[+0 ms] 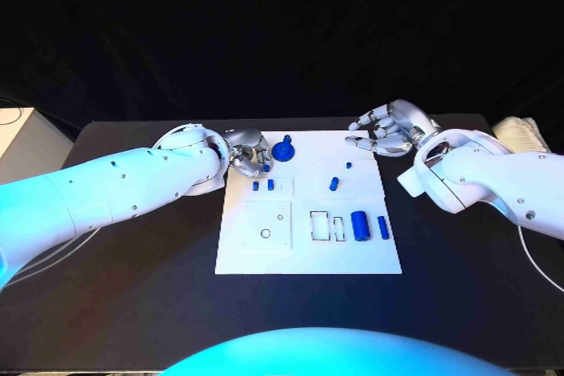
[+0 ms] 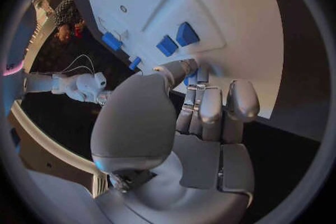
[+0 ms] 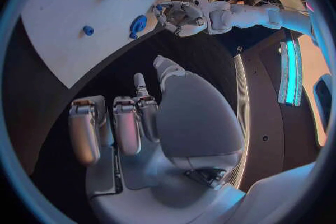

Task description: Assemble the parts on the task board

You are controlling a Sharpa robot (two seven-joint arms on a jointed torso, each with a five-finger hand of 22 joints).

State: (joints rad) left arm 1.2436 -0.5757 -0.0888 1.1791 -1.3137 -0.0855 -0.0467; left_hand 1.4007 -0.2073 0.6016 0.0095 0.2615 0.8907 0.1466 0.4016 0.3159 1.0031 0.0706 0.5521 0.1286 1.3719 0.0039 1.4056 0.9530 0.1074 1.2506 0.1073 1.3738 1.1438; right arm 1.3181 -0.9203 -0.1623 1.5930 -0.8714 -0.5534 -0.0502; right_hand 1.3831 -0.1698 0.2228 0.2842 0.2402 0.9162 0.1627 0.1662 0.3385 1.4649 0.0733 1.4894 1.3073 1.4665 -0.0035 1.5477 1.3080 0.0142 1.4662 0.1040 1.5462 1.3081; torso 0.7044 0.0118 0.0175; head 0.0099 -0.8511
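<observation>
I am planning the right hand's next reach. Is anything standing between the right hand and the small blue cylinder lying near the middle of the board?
Yes: a small blue peg stands on the board between the right hand and the blue cylinder.

No readable text, labels or numbers anywhere, task board (image 1: pixel 308 258) unmarked (only plain outlines)

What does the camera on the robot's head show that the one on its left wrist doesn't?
The head view alone clearly shows the right hand hovering at the far right corner of the white board, plus two blue cylinders lying near the board's right edge. The left wrist view alone shows the left hand's palm close up, its fingertips touching the board. Both show the board and the two small blue blocks near the left hand.
</observation>
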